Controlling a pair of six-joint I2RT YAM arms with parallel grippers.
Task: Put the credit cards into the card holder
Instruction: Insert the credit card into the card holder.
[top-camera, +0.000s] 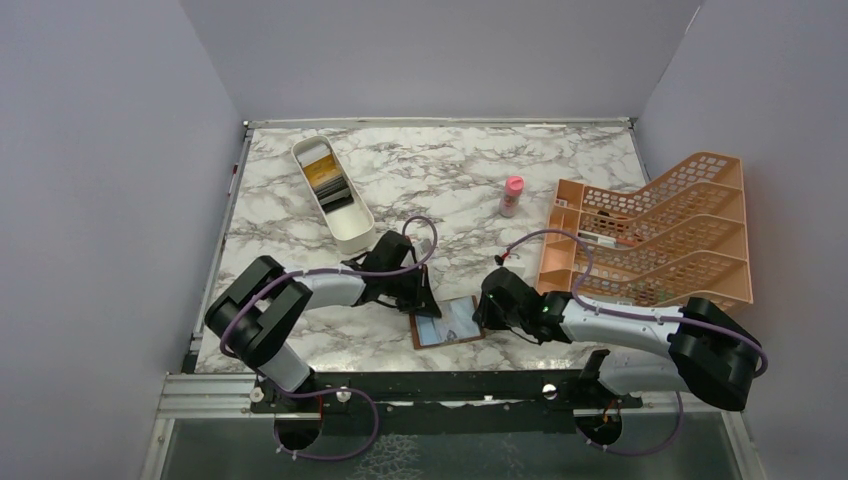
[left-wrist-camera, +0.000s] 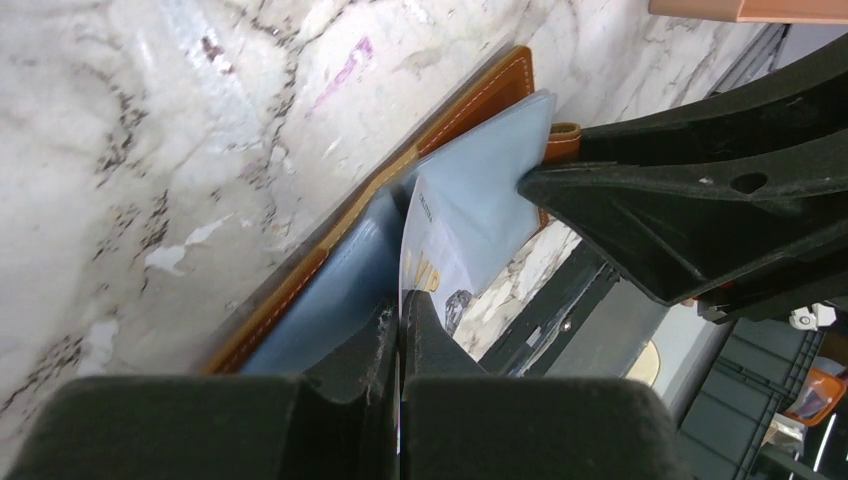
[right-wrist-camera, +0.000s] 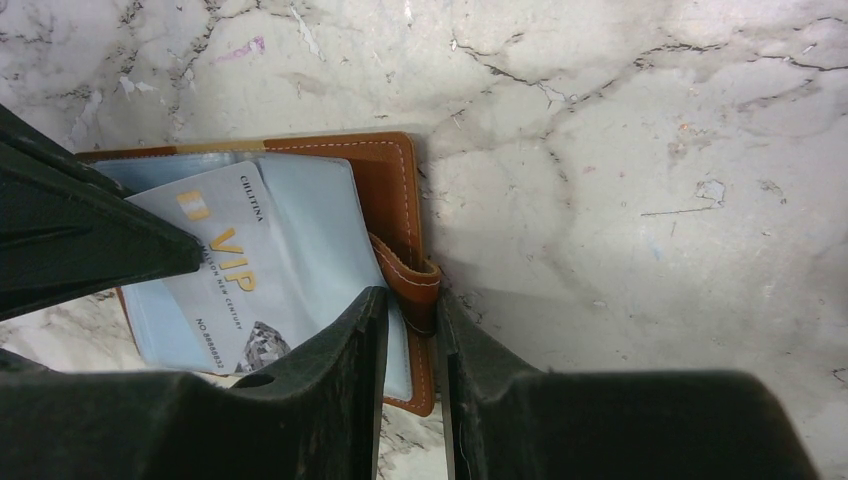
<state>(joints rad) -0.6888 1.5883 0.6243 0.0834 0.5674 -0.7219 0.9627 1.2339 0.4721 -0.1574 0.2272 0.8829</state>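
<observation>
Card holder (top-camera: 447, 321): open on the table (top-camera: 450, 170) between the arms, its clasp tab (right-wrist-camera: 412, 285) pinched by the right fingers (right-wrist-camera: 340, 350). VIP card (right-wrist-camera: 225, 270): clamped in the left fingers (left-wrist-camera: 370, 350), lying over the blue-grey sleeves (right-wrist-camera: 305, 210), long axis askew to the holder's edges.

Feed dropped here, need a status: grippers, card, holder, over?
Left gripper shut on VIP card, angled over open card holder. Right gripper pinching its strap. More cards in white tray.

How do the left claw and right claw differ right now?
The left claw pinches a pale VIP card over the open card holder; the right claw pinches the card holder's brown strap. The left claw works at its left edge, the right claw at its right. Only the left is fully shut.
</observation>
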